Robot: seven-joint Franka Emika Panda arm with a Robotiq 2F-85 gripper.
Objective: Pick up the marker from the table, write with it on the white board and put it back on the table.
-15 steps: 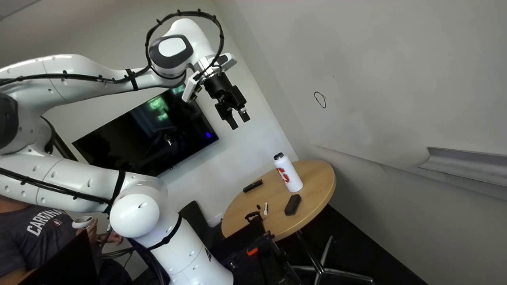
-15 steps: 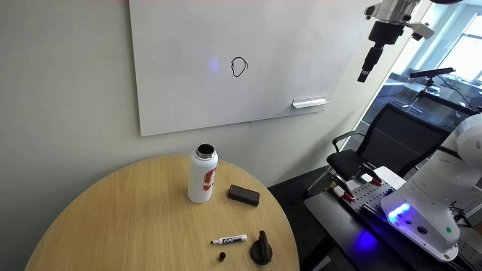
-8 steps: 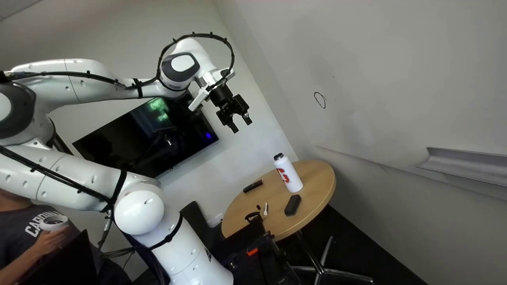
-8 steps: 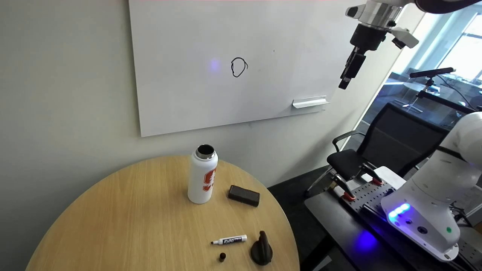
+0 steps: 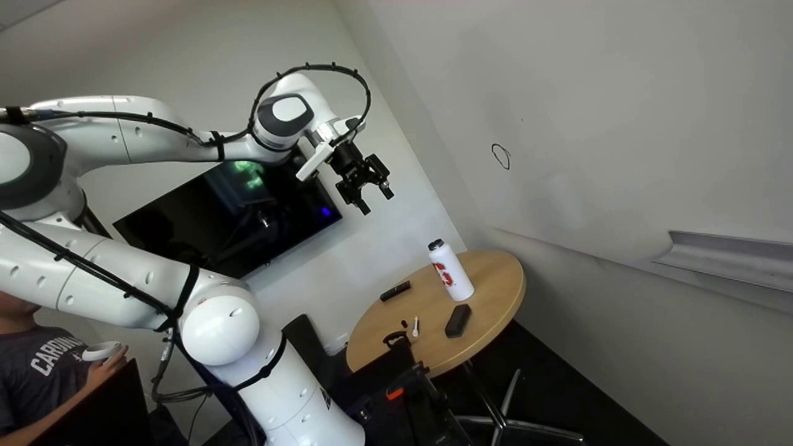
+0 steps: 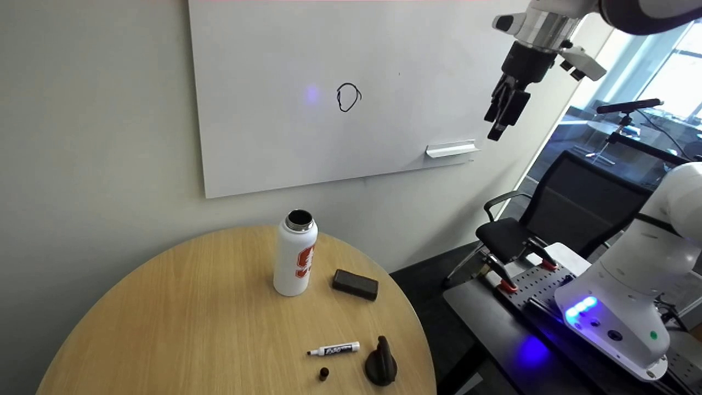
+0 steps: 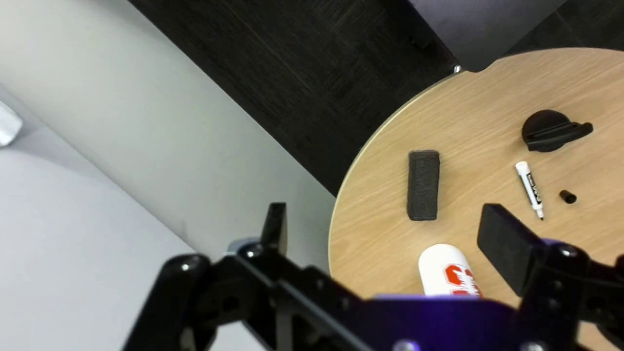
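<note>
At lower left in an exterior view, you have the round wooden tabletop (image 6: pixel 181 307), with the whiteboard (image 6: pixel 274 120) on the wall beyond it. Your white water bottle (image 6: pixel 293 269) stands upright and open-mouthed on the tabletop, its red print turned partly to the right. Next come the black marker cap (image 6: pixel 324 374) and, just beside it, the marker (image 6: pixel 334 349): white-barrelled, lettered in black, lying on the tabletop with its bare dark tip pointing left. Higher up, a black hand-drawn loop (image 6: pixel 338 99) marks the whiteboard. The dark eraser (image 6: pixel 355 285) lies to the right of the bottle, and the black bottle lid (image 6: pixel 380 365) sits near the marker's blunt end. A pale tray (image 6: pixel 452 149) juts out at the whiteboard's lower edge. Farther right, your tool (image 6: pixel 492 126) hangs angled downward in free air, well apart from the tabletop and the marker. Its two fingers (image 7: pixel 276 226) are spread wide; beyond the gap, your wrist view shows the eraser and part of the bottle.
</note>
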